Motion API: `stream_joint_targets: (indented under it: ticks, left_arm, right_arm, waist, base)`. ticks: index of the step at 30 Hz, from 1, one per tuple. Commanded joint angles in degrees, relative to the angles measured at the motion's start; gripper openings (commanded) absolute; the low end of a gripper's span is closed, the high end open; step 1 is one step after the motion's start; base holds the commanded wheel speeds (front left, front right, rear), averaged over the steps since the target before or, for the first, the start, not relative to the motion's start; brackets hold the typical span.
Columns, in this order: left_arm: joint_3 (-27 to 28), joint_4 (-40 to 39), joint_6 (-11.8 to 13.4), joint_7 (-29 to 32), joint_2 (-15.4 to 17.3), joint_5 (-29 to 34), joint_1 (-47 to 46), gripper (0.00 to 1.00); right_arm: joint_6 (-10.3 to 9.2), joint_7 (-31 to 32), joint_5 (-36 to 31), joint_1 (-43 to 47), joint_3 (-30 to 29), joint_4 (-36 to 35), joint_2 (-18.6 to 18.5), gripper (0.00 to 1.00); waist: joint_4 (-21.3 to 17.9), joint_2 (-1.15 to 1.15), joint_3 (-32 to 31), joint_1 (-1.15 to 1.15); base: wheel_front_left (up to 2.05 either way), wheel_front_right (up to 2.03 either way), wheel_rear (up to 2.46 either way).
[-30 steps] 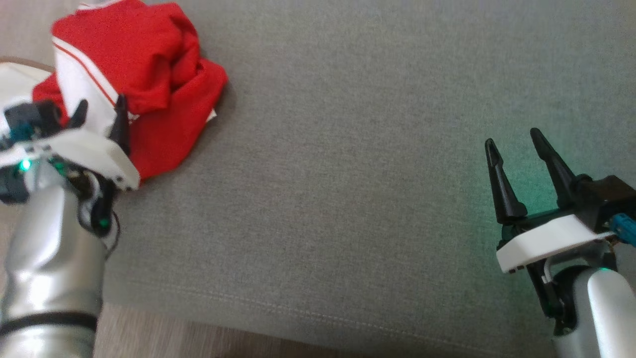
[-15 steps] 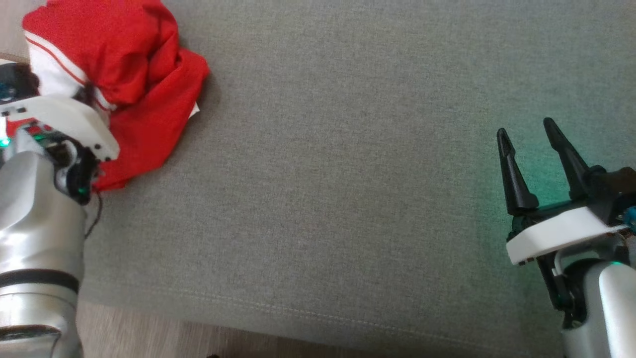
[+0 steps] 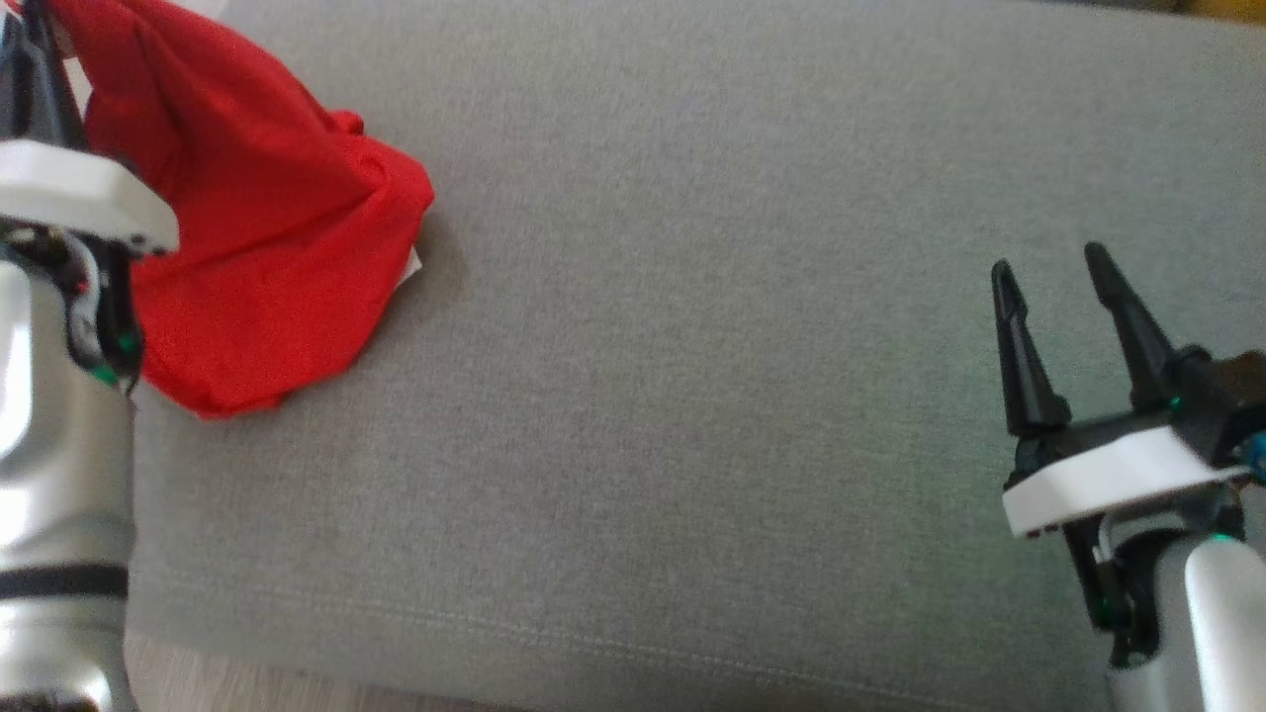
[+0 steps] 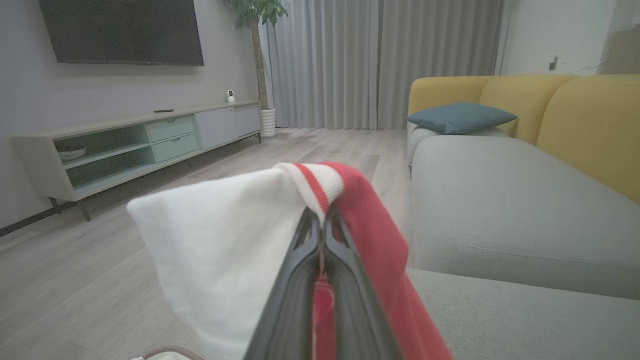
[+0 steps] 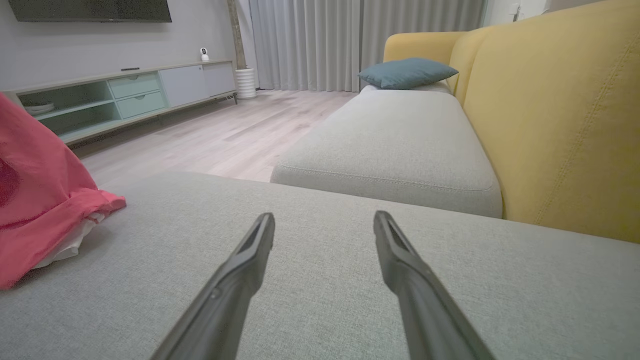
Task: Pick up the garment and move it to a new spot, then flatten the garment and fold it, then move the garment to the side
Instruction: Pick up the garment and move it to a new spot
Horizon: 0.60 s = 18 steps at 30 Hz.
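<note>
The garment (image 3: 257,267) is red with white parts and lies bunched at the far left of the grey cushion. Its upper part is pulled up toward the top left corner of the head view, while its lower edge still rests on the cushion. In the left wrist view my left gripper (image 4: 320,214) is shut on the garment's (image 4: 225,260) white-and-red striped hem, and the cloth drapes down both sides of the fingers. My right gripper (image 3: 1053,262) hovers open over the right of the cushion, far from the garment (image 5: 35,200), with nothing between its fingers (image 5: 250,260).
The grey sofa cushion (image 3: 692,396) stretches wide between the two arms, its front seam near the bottom of the head view. A yellow backrest (image 5: 560,115) and a blue pillow (image 5: 405,72) lie beyond. Wooden floor (image 4: 75,280) and a low TV stand (image 4: 125,145) lie off the left side.
My left gripper has shut on the garment's hem and lifted it, stretching the bundle upward. The head camera has shifted a little. The right gripper has stayed open and risen a little.
</note>
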Motion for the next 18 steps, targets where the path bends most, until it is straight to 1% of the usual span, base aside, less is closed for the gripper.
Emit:
stream_joint_targets:
  ticks: [1,5,9,12,15,18]
  left_arm:
    - [1.10,-3.63,0.47,-0.51,3.19,0.57,0.55,0.00]
    - [0.06,-13.82,1.66,-0.07,1.88,0.98,7.38,0.00]
    - [-2.14,-24.80,3.06,3.12,-0.62,1.03,15.75,0.00]
    - [-4.54,-31.70,3.65,5.87,-2.83,0.83,21.33,0.00]
    - [-8.14,-36.07,3.26,8.05,-5.40,0.68,24.66,0.00]
    - [-12.18,-37.09,1.83,9.40,-7.74,0.56,25.71,0.00]
  right_arm:
    - [-0.04,-0.65,0.00,0.52,1.07,-2.11,0.43,1.00]
    - [-0.04,-1.10,0.16,2.02,1.21,-1.88,1.17,1.00]
    - [-0.04,-1.53,0.73,3.23,1.62,-1.58,1.85,1.00]
    - [-0.04,-1.75,0.93,3.63,1.99,-1.50,2.24,1.00]
    - [-0.04,-1.88,1.20,3.67,2.38,-1.50,2.51,1.00]
    - [-0.04,-1.99,1.42,3.48,2.92,-1.34,2.67,1.00]
  waist:
    - [-0.95,0.00,-2.23,0.00]
    - [-2.84,0.00,-4.99,0.00]
    - [-5.95,0.00,-7.01,0.00]
    - [-9.10,0.00,-7.63,0.00]
    - [-12.46,0.00,-7.57,0.00]
    - [-16.50,0.00,-7.32,0.00]
  base:
    - [0.00,0.00,0.00]
    - [0.00,0.00,0.00]
    - [0.00,0.00,0.00]
    - [0.00,0.00,0.00]
    - [0.00,0.00,0.00]
    - [0.00,0.00,0.00]
